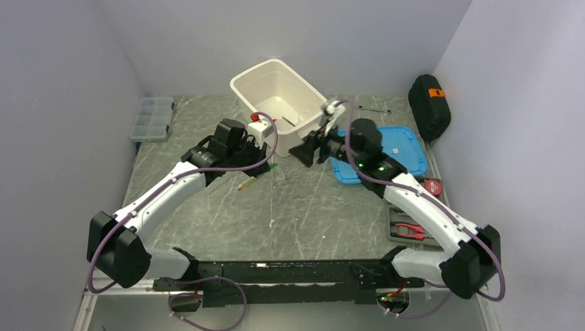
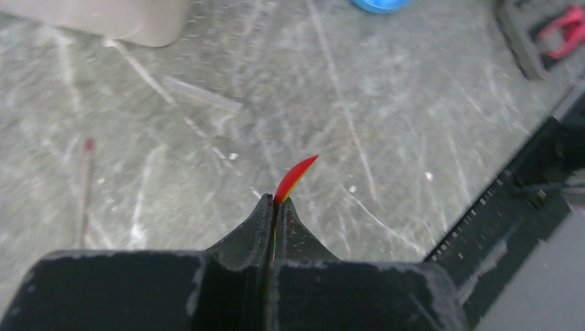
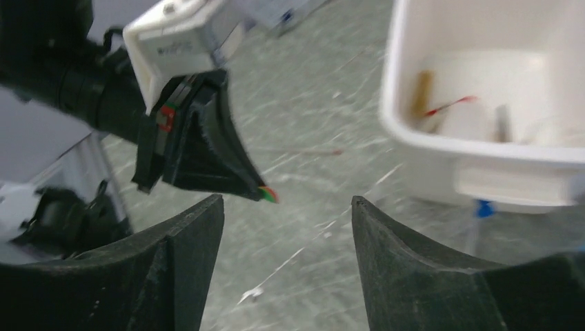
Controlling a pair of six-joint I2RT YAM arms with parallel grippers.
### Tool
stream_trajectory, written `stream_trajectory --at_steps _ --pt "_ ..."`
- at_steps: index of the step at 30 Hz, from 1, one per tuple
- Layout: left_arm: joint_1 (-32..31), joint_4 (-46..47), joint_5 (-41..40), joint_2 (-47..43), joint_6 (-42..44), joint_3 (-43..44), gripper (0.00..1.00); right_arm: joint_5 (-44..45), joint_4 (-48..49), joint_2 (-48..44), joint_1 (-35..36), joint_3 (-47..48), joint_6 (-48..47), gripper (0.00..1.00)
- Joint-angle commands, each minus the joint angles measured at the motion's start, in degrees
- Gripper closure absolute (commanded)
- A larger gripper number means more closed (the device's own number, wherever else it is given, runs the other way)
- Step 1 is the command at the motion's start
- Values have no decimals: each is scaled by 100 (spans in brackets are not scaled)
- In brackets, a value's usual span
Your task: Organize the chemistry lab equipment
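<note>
My left gripper (image 2: 277, 201) is shut on a thin red, yellow and green strip (image 2: 295, 176), whose red tip sticks out past the fingertips above the table. In the top view this gripper (image 1: 269, 164) hangs just in front of the white bin (image 1: 243, 88). My right gripper (image 3: 286, 200) is open with nothing between its fingers and faces the left gripper from the right, a short gap apart (image 1: 303, 153). The strip (image 3: 270, 194) shows at the left gripper's tip in the right wrist view. On the table lie a thin red-tipped stick (image 2: 86, 179) and a clear tube (image 2: 203, 96).
The white bin (image 3: 428, 141) holds a tan stick and a thin red-tipped stick. A blue lid (image 1: 400, 148) lies right of centre, a black case (image 1: 429, 103) at the back right, a clear organizer box (image 1: 153, 117) at the back left, and red-handled pliers (image 1: 412, 231) at the right.
</note>
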Motion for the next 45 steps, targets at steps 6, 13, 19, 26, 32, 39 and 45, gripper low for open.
stream_trajectory --at_steps 6,13,19,26,32,39,45 --pt "289 307 2159 50 176 -370 100 -454 -1071 812 1209 574 -310 35" --pt "288 366 2392 45 47 -424 100 -134 -1362 941 1248 493 -353 36" --pt "289 431 2611 9 3 -466 100 -140 -1391 1074 1209 525 -363 49" --pt "284 492 2834 -10 41 -484 100 -201 -1194 1122 1114 358 -273 56" --pt "283 536 3015 -31 59 -496 100 -217 -1117 1108 1052 324 -263 60" --pt "284 535 2999 -49 68 -501 100 -354 -1155 1223 1050 369 -290 66" --pt "288 500 2883 -56 50 -487 100 -398 -1091 1267 1050 298 -241 65"
